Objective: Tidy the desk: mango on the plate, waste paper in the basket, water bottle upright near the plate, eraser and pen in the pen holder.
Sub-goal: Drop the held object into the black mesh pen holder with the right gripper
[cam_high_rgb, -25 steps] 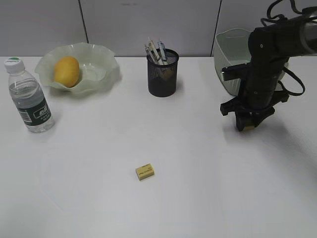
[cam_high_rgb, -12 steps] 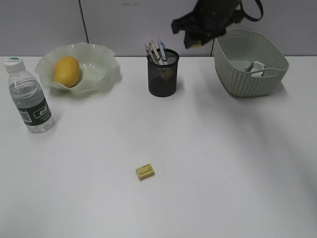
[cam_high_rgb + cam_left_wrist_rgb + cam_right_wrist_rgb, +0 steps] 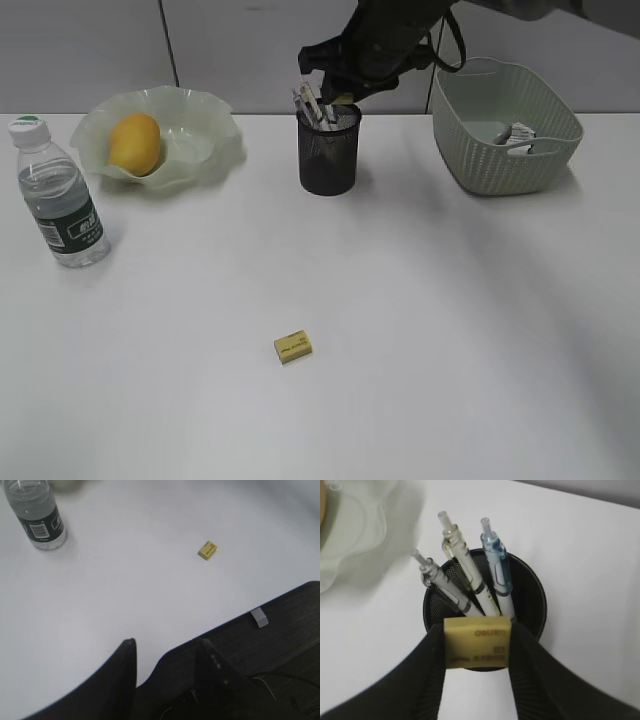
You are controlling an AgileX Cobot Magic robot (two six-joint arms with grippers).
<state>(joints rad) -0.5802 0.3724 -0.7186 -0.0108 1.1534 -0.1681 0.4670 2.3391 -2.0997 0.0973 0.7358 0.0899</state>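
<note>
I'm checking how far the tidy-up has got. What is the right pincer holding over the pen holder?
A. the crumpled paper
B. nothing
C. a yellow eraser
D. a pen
C: the right wrist view shows the right pincer shut on a yellow eraser just above the rim of the pen holder, which holds three pens.

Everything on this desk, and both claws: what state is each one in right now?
mango: lying in the plate
water bottle: upright, capped
pen holder: upright, three pens inside
held eraser: pinched above the holder's rim
loose eraser: flat on the desk
waste paper: in the basket
right claw: shut on the eraser
left claw: open, empty
</note>
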